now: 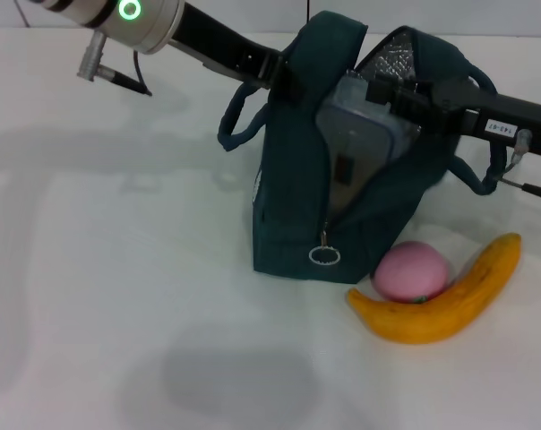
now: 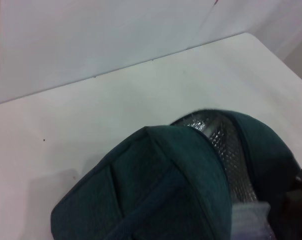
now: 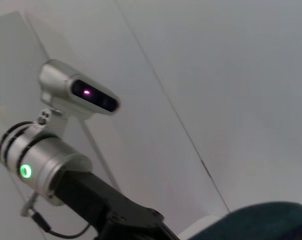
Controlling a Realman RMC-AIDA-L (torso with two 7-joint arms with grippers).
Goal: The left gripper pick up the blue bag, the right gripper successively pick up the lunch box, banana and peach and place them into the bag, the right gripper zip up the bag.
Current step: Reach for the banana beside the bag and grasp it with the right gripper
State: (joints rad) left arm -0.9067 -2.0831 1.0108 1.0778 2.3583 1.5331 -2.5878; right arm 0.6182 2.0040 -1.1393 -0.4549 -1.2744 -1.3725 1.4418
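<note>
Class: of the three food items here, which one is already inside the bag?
The lunch box: it sits in the open blue bag at the right tool, while banana and peach lie on the table.

You get one small white label (image 1: 496, 128) on the right arm, with dark characters too small to read. Nothing else carries legible text.

Blue bag (image 1: 293, 193) was dark teal (silver quilted foil lining), peach (image 1: 410, 270) pink, banana (image 1: 450, 296) yellow-orange, worktop (image 1: 118, 296) white.
</note>
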